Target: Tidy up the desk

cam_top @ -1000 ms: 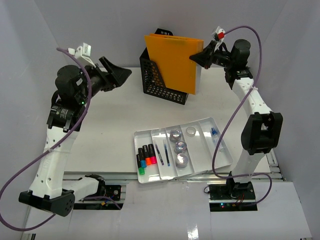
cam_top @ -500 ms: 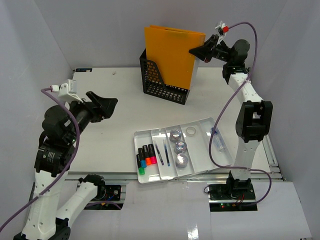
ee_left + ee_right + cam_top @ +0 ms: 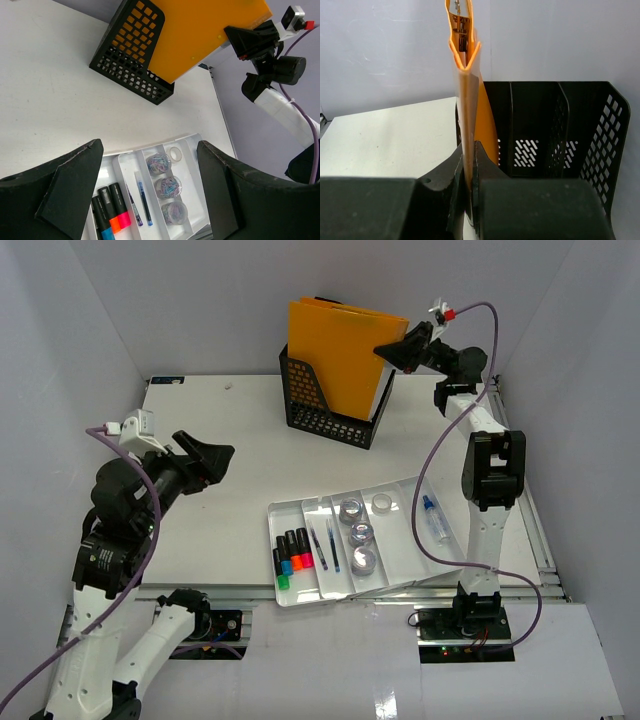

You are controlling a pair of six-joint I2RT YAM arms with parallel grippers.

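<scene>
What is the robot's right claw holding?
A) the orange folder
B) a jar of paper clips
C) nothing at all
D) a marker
A: the right claw is pinched shut on the edge of the orange folder, which stands upright in the black rack.

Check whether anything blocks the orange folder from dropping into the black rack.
Nothing visible does. The orange folder, pinched by the right gripper, already has its lower part inside the black rack. The slots beside it look empty.
</scene>
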